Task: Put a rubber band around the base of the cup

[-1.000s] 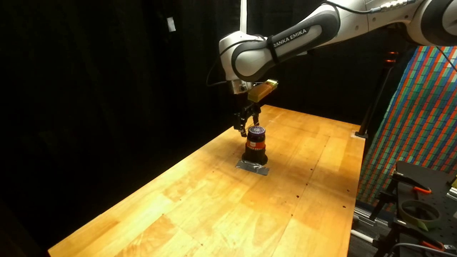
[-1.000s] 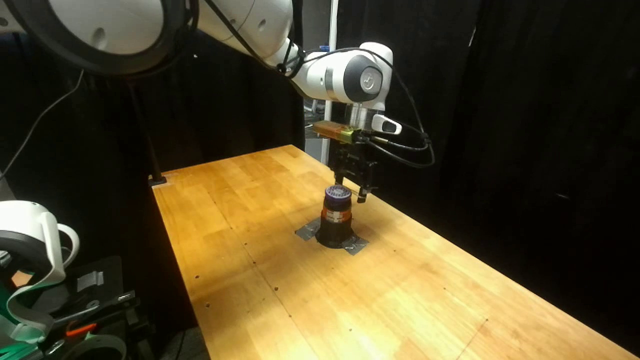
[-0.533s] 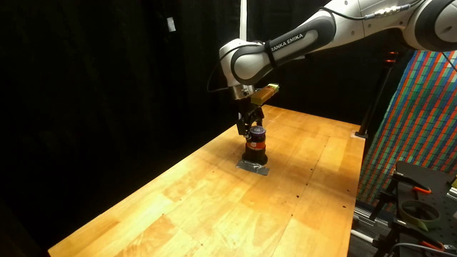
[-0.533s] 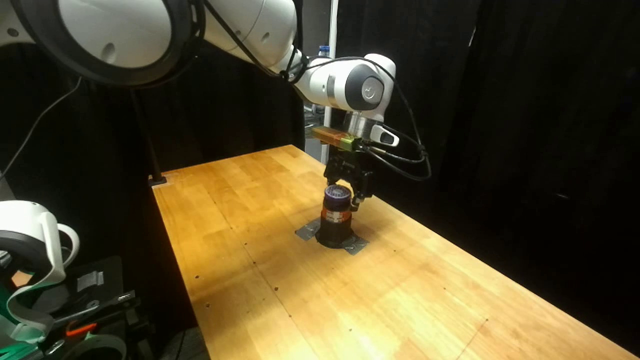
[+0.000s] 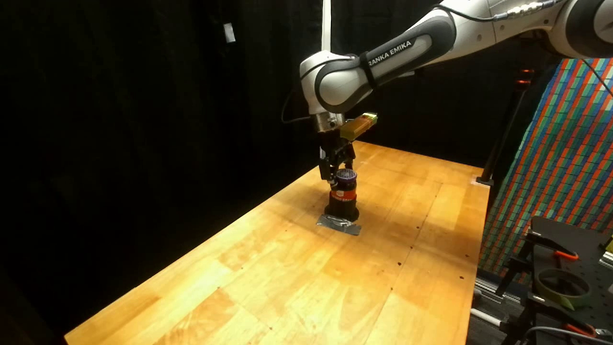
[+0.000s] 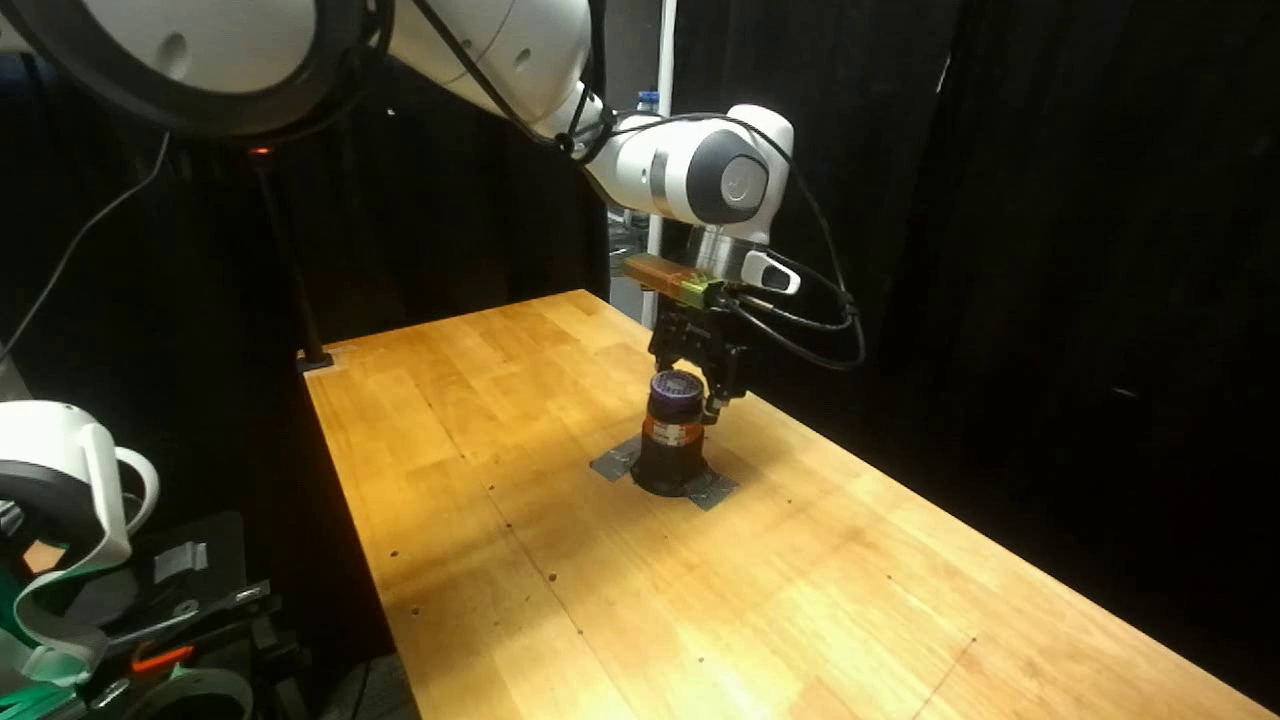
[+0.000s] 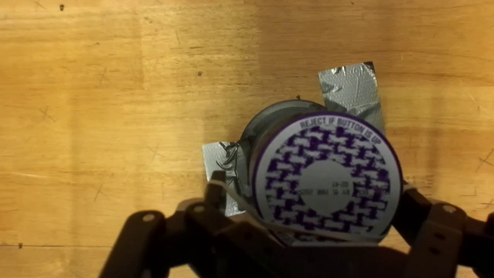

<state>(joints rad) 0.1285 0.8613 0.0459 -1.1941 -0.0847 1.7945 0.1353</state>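
Black cables (image 6: 848, 303) run along the white, grey-panelled arm (image 5: 469, 40).

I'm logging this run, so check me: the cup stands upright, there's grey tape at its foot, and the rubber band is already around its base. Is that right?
Not quite: the rubber band isn't around the base. The wrist view shows it hooked on the gripper, crossing in front of the lid. The cup does stand upright, with grey tape at its foot.
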